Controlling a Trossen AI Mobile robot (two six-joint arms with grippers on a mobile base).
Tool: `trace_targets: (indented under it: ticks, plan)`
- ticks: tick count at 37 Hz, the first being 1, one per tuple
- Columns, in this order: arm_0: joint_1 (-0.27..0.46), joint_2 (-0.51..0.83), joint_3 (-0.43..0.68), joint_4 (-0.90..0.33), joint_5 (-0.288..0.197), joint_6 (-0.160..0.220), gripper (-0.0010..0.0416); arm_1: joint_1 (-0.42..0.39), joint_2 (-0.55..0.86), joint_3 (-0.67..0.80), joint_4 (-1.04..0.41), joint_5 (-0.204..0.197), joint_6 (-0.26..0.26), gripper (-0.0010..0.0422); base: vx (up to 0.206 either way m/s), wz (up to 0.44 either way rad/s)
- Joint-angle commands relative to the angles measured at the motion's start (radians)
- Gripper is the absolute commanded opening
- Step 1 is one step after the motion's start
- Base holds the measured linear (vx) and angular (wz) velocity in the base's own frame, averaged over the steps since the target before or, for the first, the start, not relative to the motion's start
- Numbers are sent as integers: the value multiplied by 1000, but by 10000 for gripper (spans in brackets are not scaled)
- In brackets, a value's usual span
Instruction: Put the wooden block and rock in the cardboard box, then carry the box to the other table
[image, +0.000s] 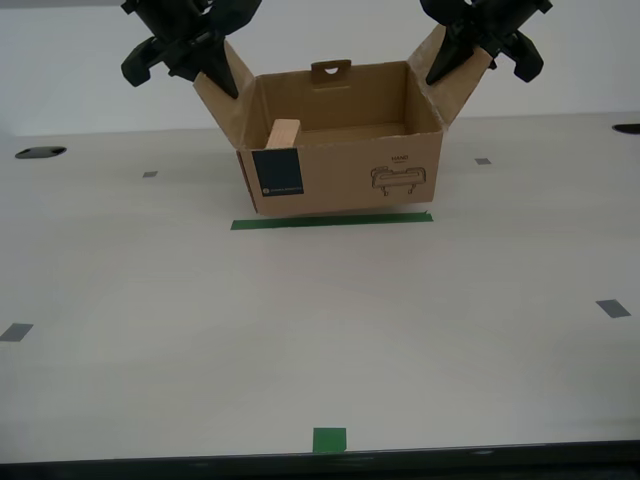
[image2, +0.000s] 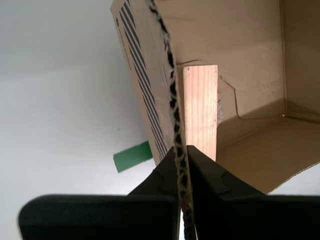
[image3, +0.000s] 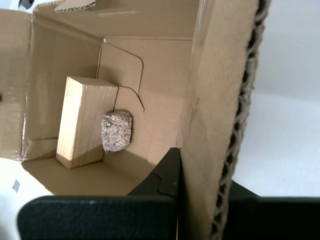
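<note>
Table (image: 320, 340) – pale, smooth, grey tape squares, one green strip (image: 332, 220) just under the box's near edge, a green patch at the near edge.

Box (image: 345, 175) sits far-centre in the exterior view, lifted slightly clear of the table. Both side flaps stand up and out.

My second gripper (image2: 181, 165) has its fingers clamped on the flap at the exterior view's left; my first gripper (image3: 200, 175) is clamped on the flap at that view's right.

Block (image3: 85, 122) is inside the box, leaning in the left near corner. Rock (image3: 116, 131) is inside too, touching the block.

Step in hand, as I judge it: the carry. Keep both grips at equal height and moving together – flaps are thin card and may bend or tear if the arms drift apart. Keep the box level so the load does not slide.

Views: only the first wrist view shows the rock; in the exterior view the front wall hides it. The second wrist view shows the flap's corrugated edge pinched between the fingers.
</note>
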Motion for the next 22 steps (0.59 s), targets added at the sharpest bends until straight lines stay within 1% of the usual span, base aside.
trace_targets:
  ticks: [1, 6, 14, 22]
  plan:
    - [0, -1, 1, -18, 6, 0, -1, -6, -2, 1, -21, 4, 6, -1, 0, 0]
    - [0, -1, 1, -42, 6, 0, -1, -10, -7, 1, -27, 4, 5, -1, 0, 0]
    - [0, -1, 1, -42, 6, -2, -1, -11, -8, 1, -33, 4, 8, -1, 0, 0]
    - [3, -1, 1, -43, 6, 0, -1, -11, -8, 1, -43, 3, 33, -1, 0, 0]
